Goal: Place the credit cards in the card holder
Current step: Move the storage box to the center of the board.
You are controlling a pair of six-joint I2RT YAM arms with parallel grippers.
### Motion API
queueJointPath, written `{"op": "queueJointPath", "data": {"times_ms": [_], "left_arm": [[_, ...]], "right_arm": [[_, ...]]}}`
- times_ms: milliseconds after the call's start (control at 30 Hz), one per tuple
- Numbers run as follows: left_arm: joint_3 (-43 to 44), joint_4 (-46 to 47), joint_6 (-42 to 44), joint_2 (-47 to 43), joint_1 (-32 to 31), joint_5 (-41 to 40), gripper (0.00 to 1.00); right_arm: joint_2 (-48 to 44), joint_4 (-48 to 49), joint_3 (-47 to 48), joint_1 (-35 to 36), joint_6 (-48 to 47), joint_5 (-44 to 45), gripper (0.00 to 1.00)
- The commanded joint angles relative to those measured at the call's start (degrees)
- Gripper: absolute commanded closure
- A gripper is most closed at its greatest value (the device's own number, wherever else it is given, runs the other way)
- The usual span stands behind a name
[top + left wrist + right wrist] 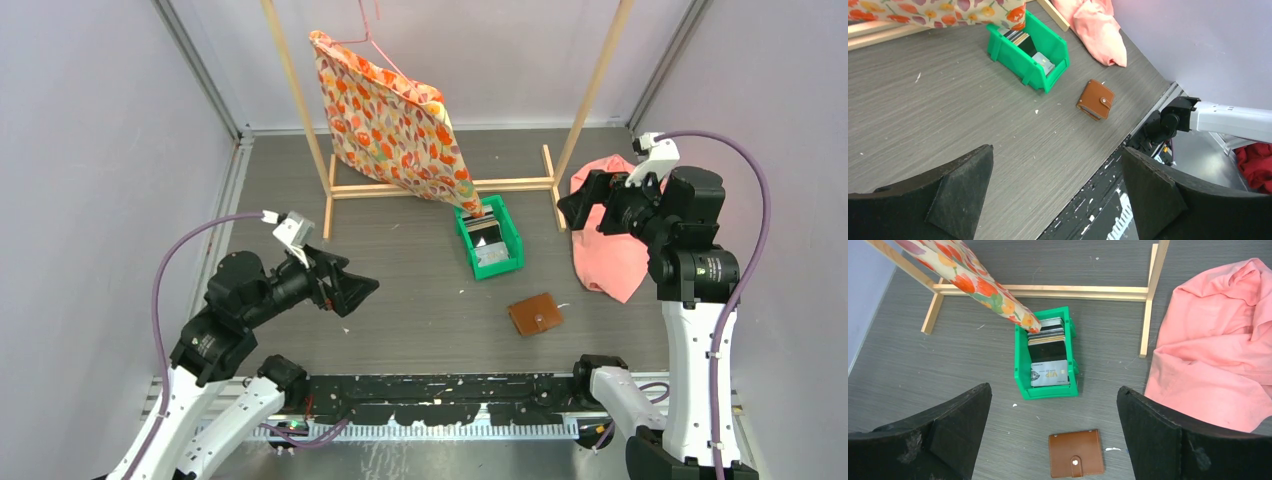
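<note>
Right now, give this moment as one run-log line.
mixed-colour plastic cards: in green plastic bin | brown leather wallet: closed | left fingers, right fingers: open, empty

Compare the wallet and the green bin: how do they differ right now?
The wallet is brown, flat and snapped shut; the bin is green, open-topped and holds the cards. The bin is the larger and taller. The wallet lies in the open nearer the arm bases; the bin's far end sits under the floral fabric. Both rest on the table, apart from each other.
</note>
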Motion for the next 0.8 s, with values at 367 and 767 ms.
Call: {"op": "queueJointPath", "data": {"times_ms": [367,767], "left_arm": [[-16.33,25.02,-19.52,1.79,0.07,5.92,0.0],[-7.14,31.32,-24.14,35.14,-20.77,-30.79,0.14]], "right_arm": [[0.17,2.02,-7.79,-0.17,-13.21,-14.98,0.0],[4.66,10.58,-21.39,-0.23,-19.14,-13.32,0.0]]}}
